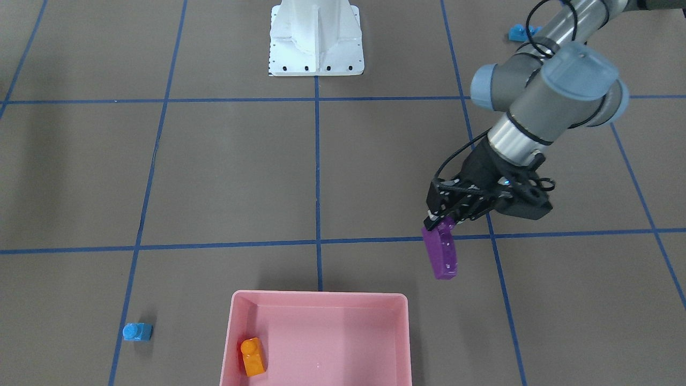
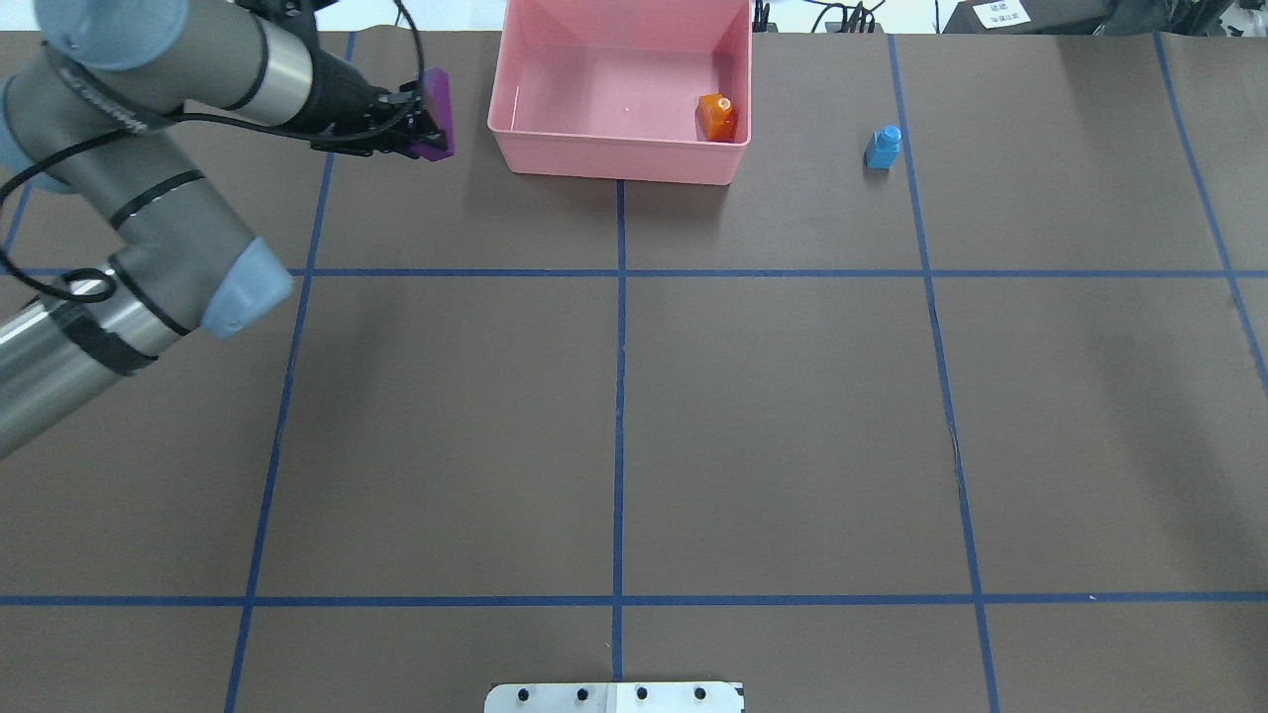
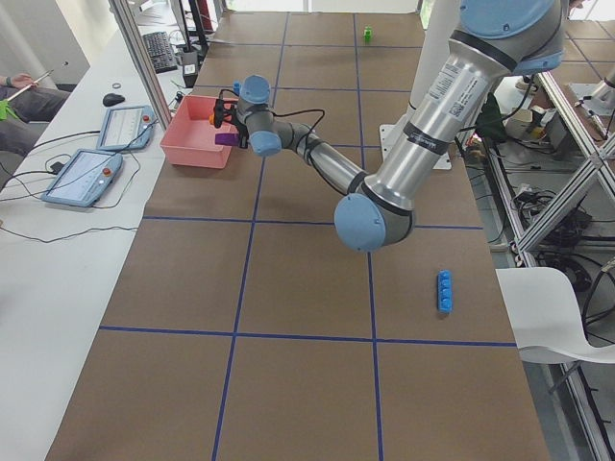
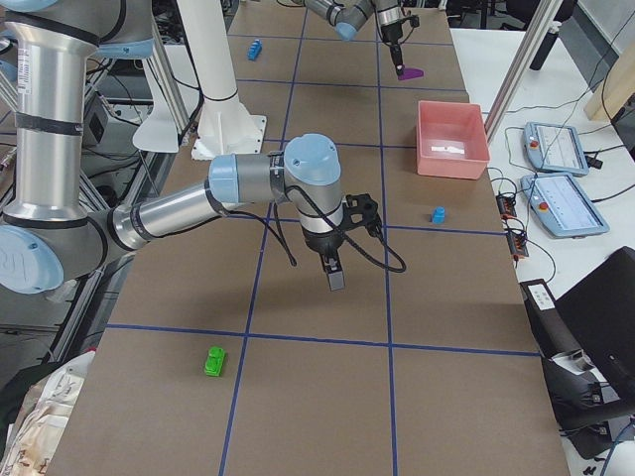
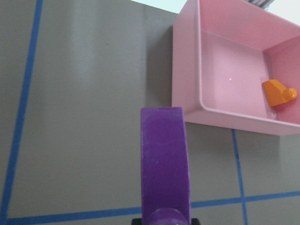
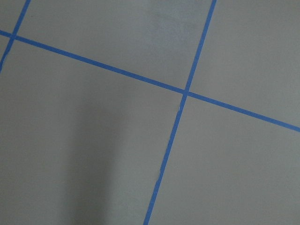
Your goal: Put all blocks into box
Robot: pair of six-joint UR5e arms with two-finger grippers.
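The silver-grey tubular left arm [image 1: 576, 16] carries pale blue round caps [image 1: 579, 67] at its joints, with a thin black cable [image 1: 527, 27] looping along it. Its angular black two-finger claw [image 1: 439, 222] ends it. The white ribbed metal base [image 1: 316, 37] shows a row of dark screws [image 1: 316, 68] along its edge.

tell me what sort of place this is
Most likely a robotics lab workcell: a left arm and right arm share a table gridded with blue tape, control tablets lie on a side bench, and aluminium framing stands alongside.
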